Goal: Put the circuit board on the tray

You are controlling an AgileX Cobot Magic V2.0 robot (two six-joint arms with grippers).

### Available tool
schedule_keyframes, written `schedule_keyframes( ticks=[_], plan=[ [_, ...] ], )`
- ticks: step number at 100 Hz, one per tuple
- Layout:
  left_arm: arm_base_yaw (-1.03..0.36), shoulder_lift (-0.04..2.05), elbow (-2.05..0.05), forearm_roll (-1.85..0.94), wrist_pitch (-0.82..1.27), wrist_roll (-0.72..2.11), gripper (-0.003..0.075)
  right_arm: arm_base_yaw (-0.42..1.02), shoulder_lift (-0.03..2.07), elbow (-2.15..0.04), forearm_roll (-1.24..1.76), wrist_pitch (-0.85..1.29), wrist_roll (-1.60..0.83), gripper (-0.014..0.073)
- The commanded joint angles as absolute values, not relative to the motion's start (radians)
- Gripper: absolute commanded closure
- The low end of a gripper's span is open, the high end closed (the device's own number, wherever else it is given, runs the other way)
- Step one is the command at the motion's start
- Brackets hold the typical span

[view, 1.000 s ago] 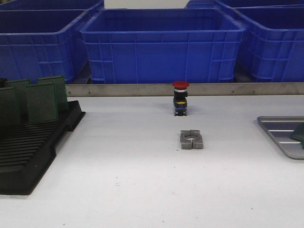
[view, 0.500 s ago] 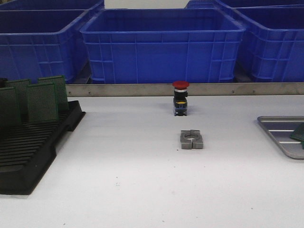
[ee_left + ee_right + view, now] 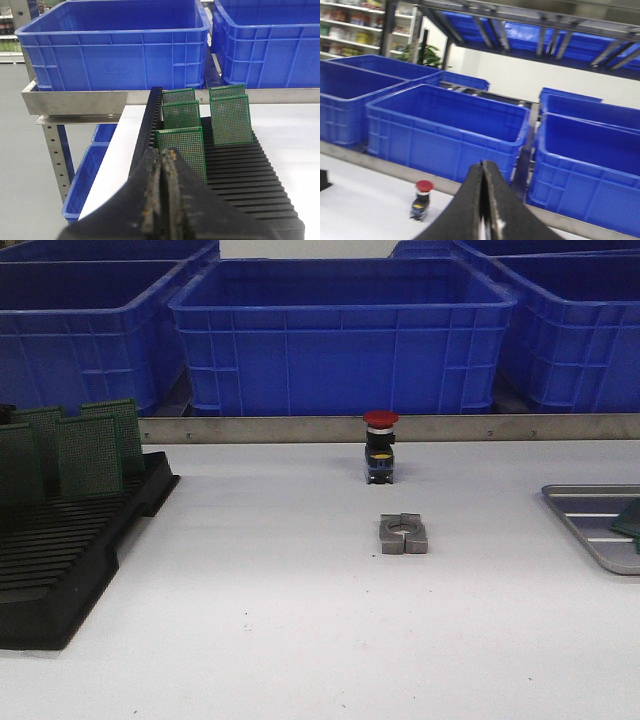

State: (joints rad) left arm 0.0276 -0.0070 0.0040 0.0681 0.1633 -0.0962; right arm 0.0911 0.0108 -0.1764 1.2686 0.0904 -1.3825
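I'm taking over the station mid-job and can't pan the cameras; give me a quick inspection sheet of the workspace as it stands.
Surface: white table, a few dark specks.
Job's things: green circuit boards upright in black slotted rack at left; metal tray at right edge, a green piece already on it, partly cut off.
Clutter: red-capped push button; grey split clamp block.
Grippers: left gripper shut, empty, near the rack; right gripper shut, empty.
Cables: nothing seen.
Surroundings: blue plastic crates behind a steel rail.

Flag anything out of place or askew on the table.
Nothing stands out. The circuit boards stand upright in the black rack, the red-capped button is upright, and the metal clamp block lies flat.
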Motion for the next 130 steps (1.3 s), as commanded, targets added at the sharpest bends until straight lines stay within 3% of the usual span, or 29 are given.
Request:
schedule_keyframes(
  ticks=[1,13,21,45,61,72,84,130],
  plan=[
    [0.018,-0.033,0.023,0.06,0.088,-0.106,0.0741,0.091,0.021,-0.202,1.284,0.01,-1.389,0.0654],
    [0.018,-0.033,0.023,0.06,0.088,-0.106,0.0741,0.085,0.021,-0.202,1.23,-0.097,-1.369,0.0654],
    [0.018,-0.033,0.023,0.06,0.088,-0.106,0.0741,0.083,0.021,-0.202,1.037,-0.147,-1.244,0.0654],
    [0.018,-0.033,0.023,0.06,0.088,-0.106,0.0741,-0.021,0.021,-0.157,0.307,-0.145,-0.454,0.0654],
    [0.018,-0.033,0.023,0.06,0.088,-0.106,0.0741,-0.052,0.02,-0.079,0.04,-0.116,-0.15,0.0654],
    [0.018,-0.033,0.023,0.06,0.088,-0.106,0.0741,-0.075,-0.038,0.034,0.014,-0.146,-0.071,0.0654],
    [0.018,-0.033,0.023,0.06,0.093,-0.106,0.0741,-0.084,-0.035,0.029,-0.007,-0.027,-0.058,0.0654],
    [0.018,-0.033,0.023,0.06,0.093,-0.106,0.0741,-0.083,-0.034,0.028,-0.009,-0.009,-0.058,0.0654]
  ],
)
